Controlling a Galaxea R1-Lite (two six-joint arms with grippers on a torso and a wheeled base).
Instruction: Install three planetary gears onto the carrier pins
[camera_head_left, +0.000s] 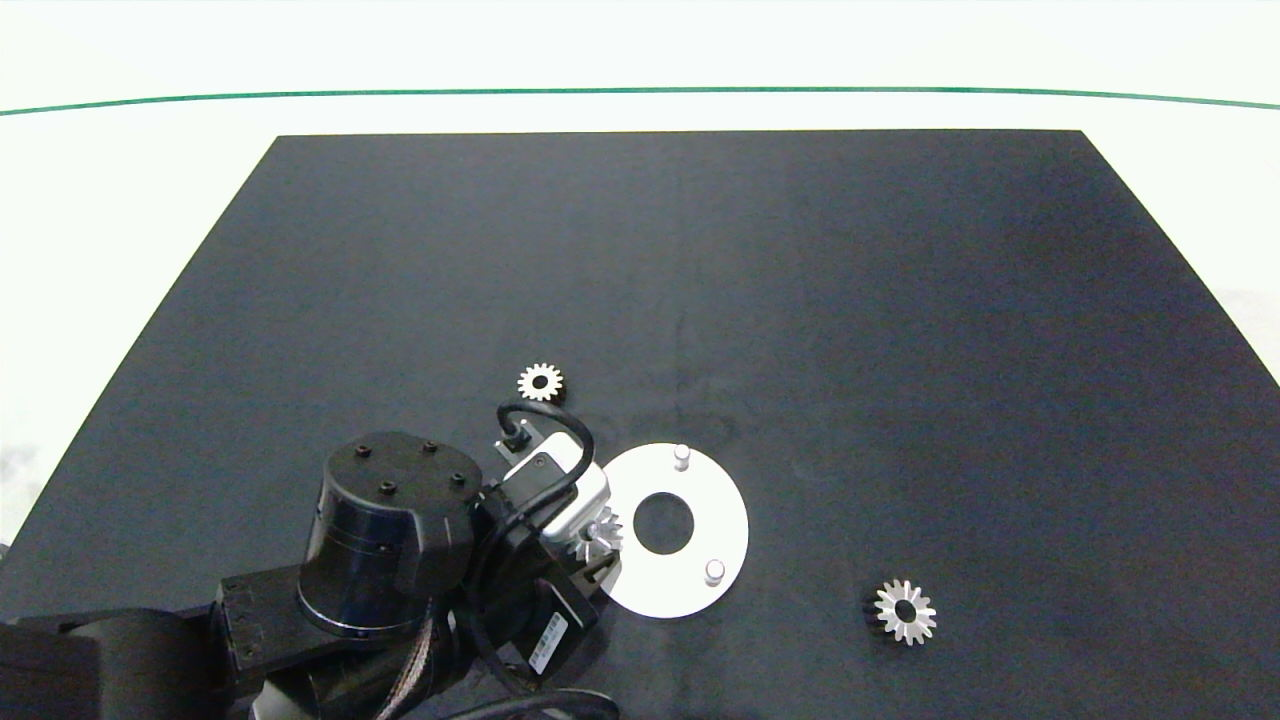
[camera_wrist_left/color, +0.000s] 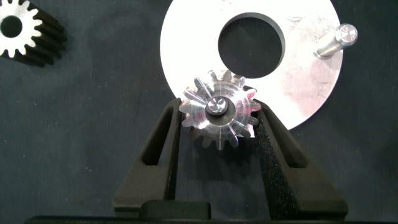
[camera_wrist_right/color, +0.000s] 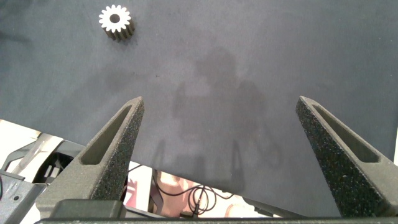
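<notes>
Gripping one planetary gear, the left hand holds it on the white disc's nearest carrier pin. Two other gears lie on the dark worktop. The right hand hangs open.

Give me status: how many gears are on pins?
None clearly seated. In hand: the left gripper holds one gear at the disc's near pin, whose tip shows in the bore. Left: two loose gears, two bare pins. Right gripper idle.
</notes>
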